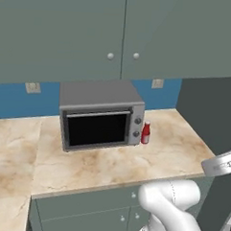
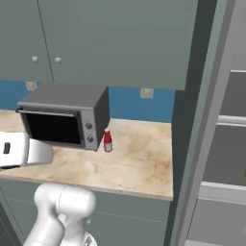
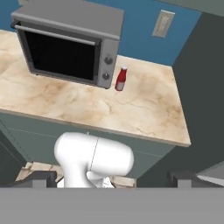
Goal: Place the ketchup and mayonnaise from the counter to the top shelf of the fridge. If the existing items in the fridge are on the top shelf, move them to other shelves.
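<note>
The ketchup (image 1: 145, 133) (image 2: 108, 141) (image 3: 121, 79), a slim red bottle with a white cap, stands upright on the counter (image 1: 158, 158) (image 2: 139, 168) (image 3: 144, 109), just right of the microwave's front corner. My gripper (image 3: 113, 179) is open, its two dark fingertips (image 3: 40, 179) wide apart with nothing between them. It hangs high and well back from the counter edge, looking down at the bottle. The fridge (image 2: 211, 120) stands open at the right, and the upper of its two visible white-rimmed shelves (image 2: 231, 120) looks bare. The mayonnaise is out of view.
A grey microwave (image 1: 100, 115) (image 2: 65, 115) (image 3: 70, 43) sits at the back of the counter under grey-green wall cabinets (image 1: 122, 31). A dark tall panel (image 1: 208, 112) bounds the counter on the right. A speck of orange (image 2: 244, 173) shows below the upper fridge shelf.
</note>
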Available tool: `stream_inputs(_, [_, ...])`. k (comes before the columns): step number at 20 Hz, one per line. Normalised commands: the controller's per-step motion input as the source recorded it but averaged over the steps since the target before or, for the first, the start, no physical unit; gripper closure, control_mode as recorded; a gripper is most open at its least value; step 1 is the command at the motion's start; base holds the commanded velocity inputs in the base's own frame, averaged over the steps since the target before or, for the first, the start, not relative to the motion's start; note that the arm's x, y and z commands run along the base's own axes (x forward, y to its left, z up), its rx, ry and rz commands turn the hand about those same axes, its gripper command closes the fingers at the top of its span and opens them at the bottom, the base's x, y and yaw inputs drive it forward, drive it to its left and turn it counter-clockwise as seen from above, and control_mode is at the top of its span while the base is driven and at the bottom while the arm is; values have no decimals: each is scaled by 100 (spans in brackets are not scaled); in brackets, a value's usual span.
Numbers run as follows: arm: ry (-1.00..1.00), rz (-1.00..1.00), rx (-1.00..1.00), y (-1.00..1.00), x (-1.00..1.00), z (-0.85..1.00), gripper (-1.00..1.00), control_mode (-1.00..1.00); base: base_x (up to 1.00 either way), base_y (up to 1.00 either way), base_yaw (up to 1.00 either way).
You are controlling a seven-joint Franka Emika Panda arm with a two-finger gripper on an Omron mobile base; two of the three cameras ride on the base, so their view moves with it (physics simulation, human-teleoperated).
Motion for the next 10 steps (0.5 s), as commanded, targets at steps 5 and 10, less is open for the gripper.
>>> stream_inputs(5, [0,0,0,0,0,0,-100,100,26,-19,2])
stream_inputs(10, [0,0,0,0,0,0,-100,100,3,-39,0])
